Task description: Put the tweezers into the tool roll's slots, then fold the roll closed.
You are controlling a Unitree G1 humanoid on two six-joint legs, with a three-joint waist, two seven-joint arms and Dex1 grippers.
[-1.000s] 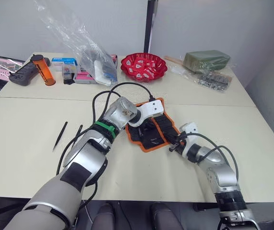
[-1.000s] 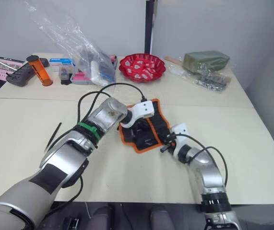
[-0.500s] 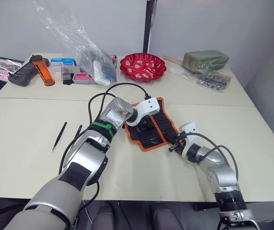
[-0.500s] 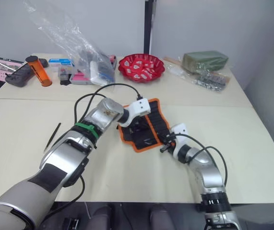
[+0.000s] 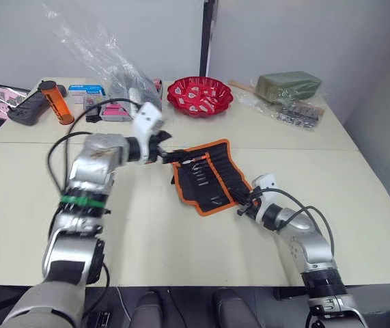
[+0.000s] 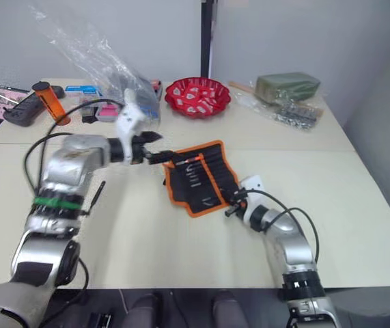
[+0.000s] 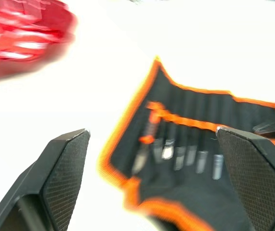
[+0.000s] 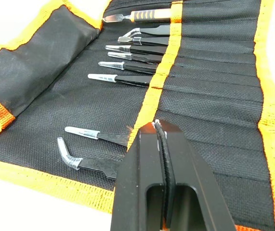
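The black fabric tool roll with orange edge trim (image 5: pixel 207 175) lay unrolled and flat on the pale desk (image 5: pixel 181 260), near its middle, inner face up. The row of narrow black slots with orange stitching (image 8: pixel 209 72) ran across this face. Several slim black pointed metal tweezers (image 8: pixel 127 79) were seated in the slots side by side, silver tips protruding towards the roll's free flap. An orange-handled tool (image 8: pixel 149 14) occupied the end slot.

The right gripper (image 8: pixel 159 139) rested at the roll's near right edge. Its fingers were clenched together on the fabric, with nothing visible between them.

The left gripper (image 5: pixel 166 154) hung above the desk beside the roll's far left corner, pointing towards the roll. Its fingers (image 7: pixel 65 168) were spread wide and empty.

One dark slim item, judged to be a loose pair of tweezers (image 6: pixel 98 193), lay on the desk to the robot's left of the roll and well apart from it. Whether a second pair lay beside it could not be told.

Relation governing the next move:
- The loose pair lay on the left arm's side, below the raised forearm and on the opposite side from where the fingers pointed.
- Its long axis ran roughly away from the robot, slightly tilted.
- The left arm was clearly the nearer; the right gripper was beyond the roll.

Retrieval would probably require the left gripper to reverse away from the roll, descend, and close across the narrow axis.
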